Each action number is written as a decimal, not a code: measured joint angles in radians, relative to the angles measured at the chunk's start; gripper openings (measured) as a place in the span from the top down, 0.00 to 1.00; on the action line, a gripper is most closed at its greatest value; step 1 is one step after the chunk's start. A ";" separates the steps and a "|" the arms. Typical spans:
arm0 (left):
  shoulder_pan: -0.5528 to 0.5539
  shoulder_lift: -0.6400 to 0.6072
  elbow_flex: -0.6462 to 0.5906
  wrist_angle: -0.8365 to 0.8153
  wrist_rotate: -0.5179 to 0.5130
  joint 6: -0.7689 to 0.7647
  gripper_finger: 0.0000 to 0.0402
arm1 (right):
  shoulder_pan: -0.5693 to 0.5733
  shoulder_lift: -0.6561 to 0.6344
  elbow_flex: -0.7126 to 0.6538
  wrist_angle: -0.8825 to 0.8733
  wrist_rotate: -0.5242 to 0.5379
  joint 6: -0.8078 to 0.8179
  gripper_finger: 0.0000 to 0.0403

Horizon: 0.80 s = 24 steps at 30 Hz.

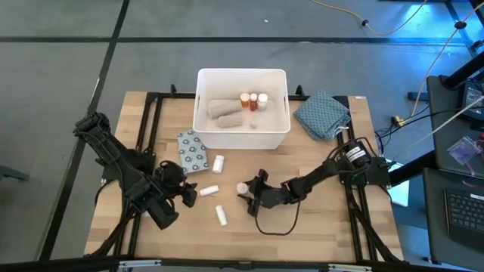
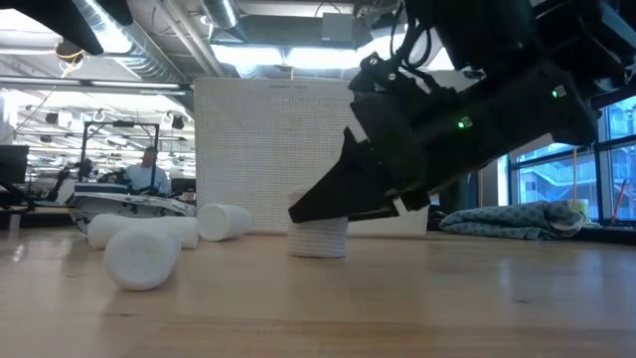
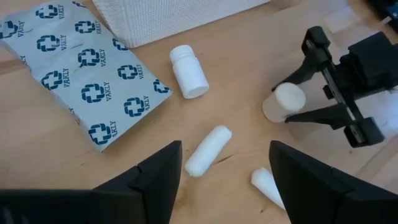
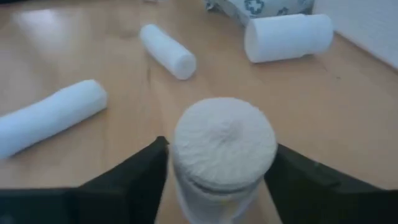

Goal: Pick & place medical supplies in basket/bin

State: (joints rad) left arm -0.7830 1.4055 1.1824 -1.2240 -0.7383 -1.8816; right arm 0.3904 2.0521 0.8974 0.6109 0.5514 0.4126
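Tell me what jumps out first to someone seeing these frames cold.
The right gripper straddles an upright white roll near the table's front middle, fingers on either side of it. Behind it sits the white bin, already holding beige rolls and white-capped orange bottles. The left gripper hovers open near loose white rolls and a dotted packet.

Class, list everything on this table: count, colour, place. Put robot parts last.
tub: one, white, far middle of table
beige rolls: two, inside tub
orange bottles: two, white caps, inside tub
cloth: one, blue-grey, right of tub
packet: one, grey dotted, before tub's left corner
white bottle: one, lying beside packet
lying rolls: two, white, near left gripper
upright roll: one, white, between right gripper's fingers
left gripper: open, empty
right gripper: closing on upright roll
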 joint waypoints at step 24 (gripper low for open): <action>0.087 -0.123 0.000 -0.014 -0.134 0.095 0.42 | -0.401 -0.522 0.698 -1.237 -0.448 -0.328 0.73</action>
State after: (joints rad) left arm -0.6958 1.2825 1.1828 -1.2385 -0.8726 -1.7865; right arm -0.0106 1.5300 1.5954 -0.6265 0.1037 0.0847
